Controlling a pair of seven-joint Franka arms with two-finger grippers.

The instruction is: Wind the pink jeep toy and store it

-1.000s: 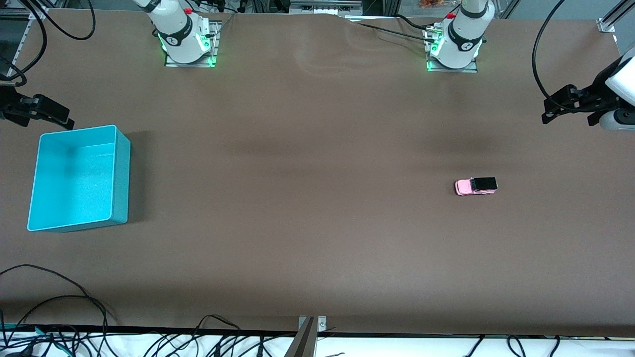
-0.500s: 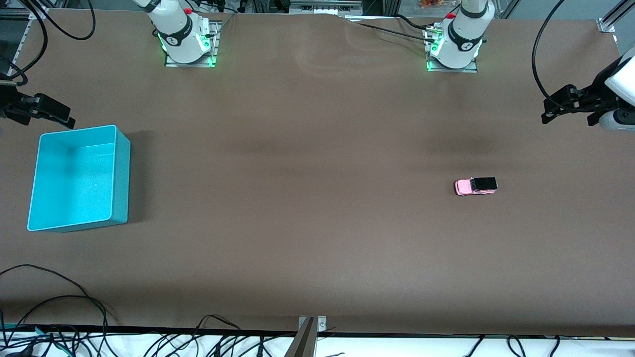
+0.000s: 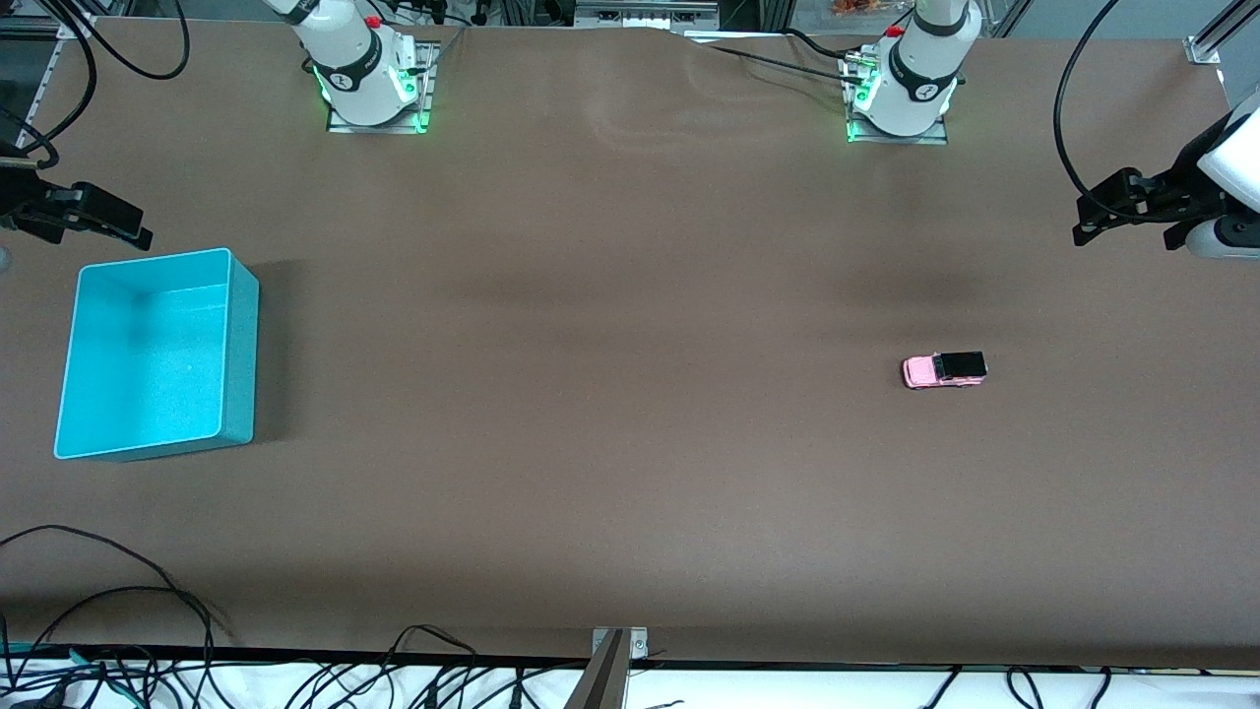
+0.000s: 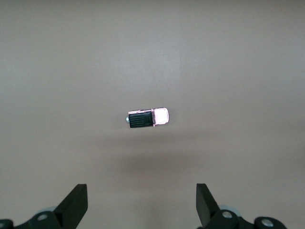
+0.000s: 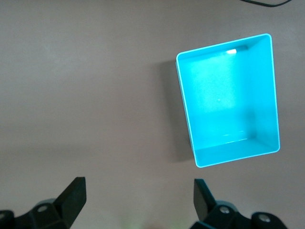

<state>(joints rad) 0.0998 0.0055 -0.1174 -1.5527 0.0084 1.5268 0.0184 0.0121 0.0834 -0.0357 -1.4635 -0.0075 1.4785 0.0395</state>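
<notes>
Front view: the pink jeep toy (image 3: pixel 944 370) is seen on its wheels on the brown bench (image 3: pixel 630 443), toward the left arm's end, pink hood pointing toward the right arm's end. The left end effector (image 3: pixel 1088 221) is held up in the air at that end of the bench, well apart from the toy and not over it — nothing is gripped. A turquoise bin (image 3: pixel 241 345) is set at the right arm's end of the bench, open top up, nothing seen inside. The right end effector (image 3: pixel 133 234) is held in the air near the bin's farther edge, also carrying nothing.

Left wrist view: the pink jeep toy (image 4: pixel 147 118) is seen from above on bare bench (image 4: pixel 238 57), well clear of the two fingers (image 4: pixel 75 202) of the left end effector (image 4: pixel 141 205); the fingers are spread wide, nothing between them.

Right wrist view: the turquoise bin (image 5: pixel 188 109) is shown on the bench (image 5: pixel 86 86), apart from the right end effector (image 5: pixel 138 198) — its fingers (image 5: pixel 202 196) are spread wide too, nothing held. The toy is not shown here.
</notes>
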